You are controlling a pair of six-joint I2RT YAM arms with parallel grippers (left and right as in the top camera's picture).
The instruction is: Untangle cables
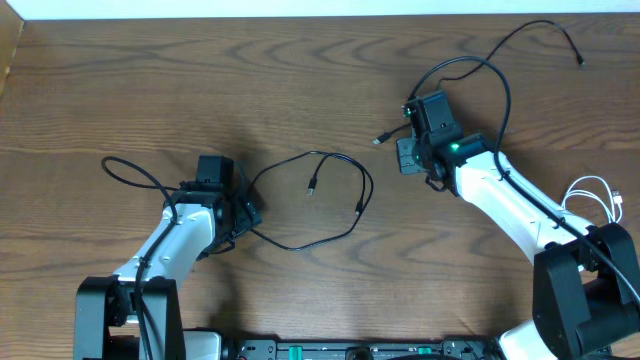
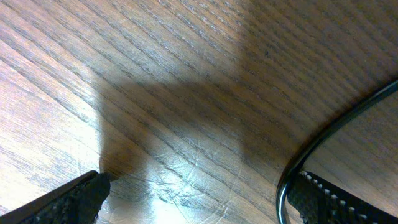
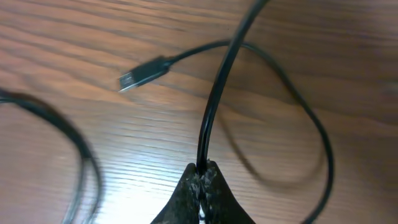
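Lifting slowly, draw off the black cable (image 3: 214, 106) your right gripper (image 3: 202, 171) pinches; your wide-spread left gripper (image 2: 200, 183) holds nothing.

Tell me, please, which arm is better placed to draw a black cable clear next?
Right, probably: the right gripper is shut on a black cable, ready to pull, while the left gripper stands open, holding nothing.

The table (image 1: 150, 90) was of dark brown wood with a clear grain. Near its middle a black cable (image 1: 370, 185) lay in a loose loop, with one plug inside the loop. A second black cable (image 1: 507, 95) curved toward the far right corner. A white cable (image 1: 590, 185) lay bunched at the right edge.
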